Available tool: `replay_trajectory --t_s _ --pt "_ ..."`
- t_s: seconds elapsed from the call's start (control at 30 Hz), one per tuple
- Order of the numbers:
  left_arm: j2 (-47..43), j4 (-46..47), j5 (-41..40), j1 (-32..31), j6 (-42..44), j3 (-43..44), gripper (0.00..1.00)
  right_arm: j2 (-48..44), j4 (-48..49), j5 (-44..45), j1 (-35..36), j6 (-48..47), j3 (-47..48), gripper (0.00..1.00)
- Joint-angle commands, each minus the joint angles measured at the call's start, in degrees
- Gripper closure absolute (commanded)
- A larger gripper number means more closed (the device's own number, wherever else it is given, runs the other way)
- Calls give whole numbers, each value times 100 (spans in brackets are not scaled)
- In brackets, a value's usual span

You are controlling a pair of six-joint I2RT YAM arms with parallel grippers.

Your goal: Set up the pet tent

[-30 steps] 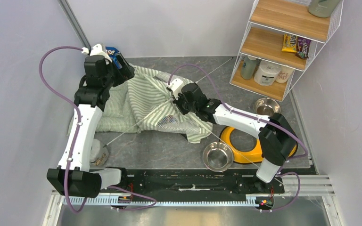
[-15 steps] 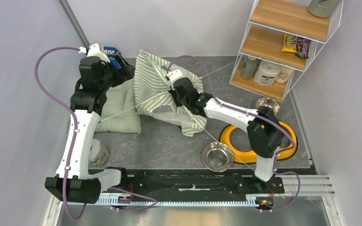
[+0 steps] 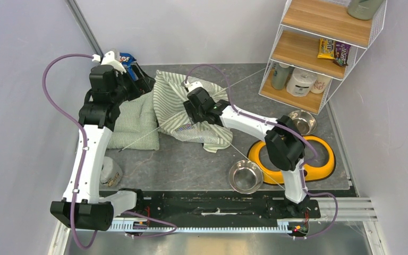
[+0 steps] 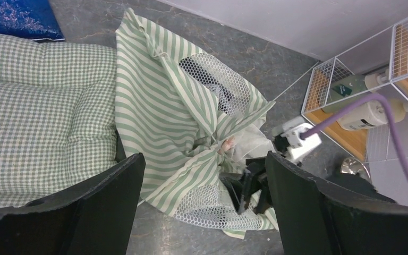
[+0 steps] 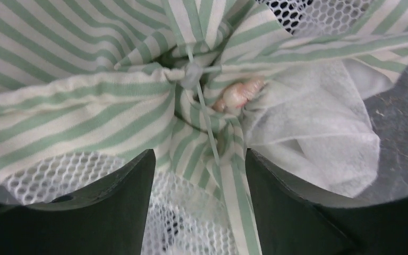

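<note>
The pet tent (image 3: 172,98) lies bunched in a heap of green-and-white stripes and white mesh at the back middle of the floor. One thin pole (image 3: 138,141) sticks out toward the front left. My right gripper (image 3: 186,112) sits on the heap at its gathered centre knot (image 5: 191,74). Its jaws are apart, with striped fabric and mesh (image 5: 191,212) lying loose between them. My left gripper (image 3: 141,82) hovers at the tent's left edge, open wide, and nothing is between its fingers (image 4: 111,202). In the left wrist view the tent (image 4: 159,122) spreads below, beside the pale green cushion (image 4: 37,106).
The checked cushion (image 3: 133,122) lies left of the tent, with a blue bag (image 3: 128,58) behind it. A yellow double-bowl holder (image 3: 319,159) and two steel bowls (image 3: 245,176) (image 3: 300,121) sit at the right. A wire shelf (image 3: 319,48) stands at the back right.
The right arm moved down a little, with the tent still bunched beside the cushion. Its gripper, shut on the fabric before, now stands open. The left arm barely moved.
</note>
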Motion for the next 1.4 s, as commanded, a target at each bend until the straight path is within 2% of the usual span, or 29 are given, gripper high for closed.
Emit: replay_trajectory --t_s 0.0,0.07,0.17,0.47,0.6,0.77,0.93,0.97,1.0,1.07,1.27,1.37 --pt "-106 31 172 23 -80 -31 10 -1072 -631 -252 9 -8 -73 25" --pt "-82 49 180 20 -73 -74 10 -1413 -1055 -422 -13 -105 -165 19" --pt "-73 140 207 24 -92 -188 10 -1887 -1698 -640 -80 -190 -459 18" --pt "-23 356 208 25 -122 -503 10 -3108 -2842 -1577 -227 -262 -2077 23" --pt "58 374 200 21 -115 -543 11 -3114 -2852 -1500 -237 -324 -2479 26" --pt "102 392 178 20 -115 -565 11 -2533 -2815 -1108 -272 -423 -2635 30" --pt "97 391 69 23 -24 -570 11 -2091 -2764 -1008 -265 -527 -2569 58" --pt "96 391 46 20 -10 -569 11 -2038 -2765 -837 -270 -488 -2531 71" --pt "94 391 40 21 -2 -565 11 -2016 -2753 -788 -272 -518 -2521 78" --pt "111 392 20 25 22 -570 11 -1977 -2649 -674 -280 -573 -2521 80" --pt "142 391 -2 22 96 -561 11 -1846 -2594 -515 -303 -728 -2313 99" --pt "136 392 -17 25 121 -561 11 -2006 -2664 -293 -308 -730 -2121 100"
